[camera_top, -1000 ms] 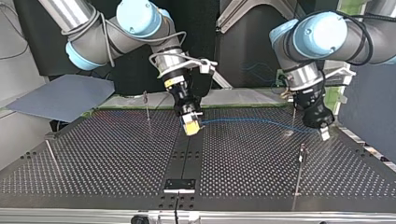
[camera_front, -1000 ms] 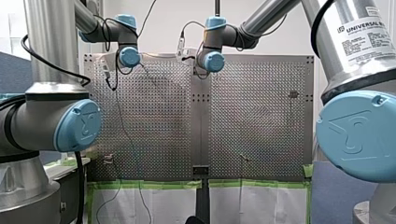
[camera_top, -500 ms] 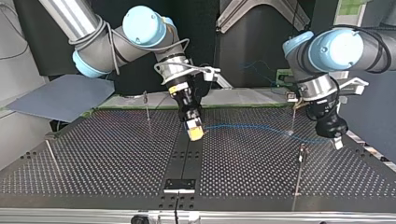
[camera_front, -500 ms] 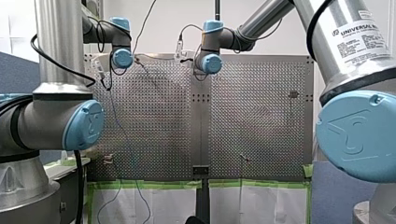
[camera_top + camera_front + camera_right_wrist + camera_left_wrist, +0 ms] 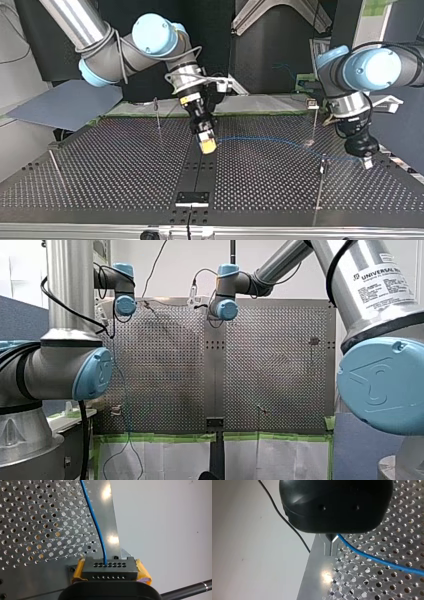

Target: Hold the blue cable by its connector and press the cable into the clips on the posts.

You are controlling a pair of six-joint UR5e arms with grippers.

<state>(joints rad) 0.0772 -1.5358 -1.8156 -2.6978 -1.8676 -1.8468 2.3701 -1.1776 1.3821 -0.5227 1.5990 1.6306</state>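
Note:
In the top view my right gripper (image 5: 207, 146), with yellow pads, hangs low over the table's dark middle strip. The right wrist view shows it (image 5: 110, 566) shut on the black connector (image 5: 110, 568), with the blue cable (image 5: 96, 525) leading out ahead. The cable (image 5: 270, 142) runs just above the table toward the top view's right, past a thin post (image 5: 314, 120) and a nearer post (image 5: 322, 172). It ends at my left gripper (image 5: 367, 162). In the left wrist view its metal fingers (image 5: 331, 538) are pinched together on the cable (image 5: 372, 558) near the table's edge.
Two more thin posts stand at the top view's left, one at the back (image 5: 157, 114) and one near the edge (image 5: 54, 167). A black plate (image 5: 192, 198) lies at the front middle. The front view shows posts (image 5: 313, 342) on the perforated table (image 5: 270, 370).
My left gripper has carried its end of the cable toward the top view's right and nearer the front post. My right gripper shifted slightly the same way, still holding the connector.

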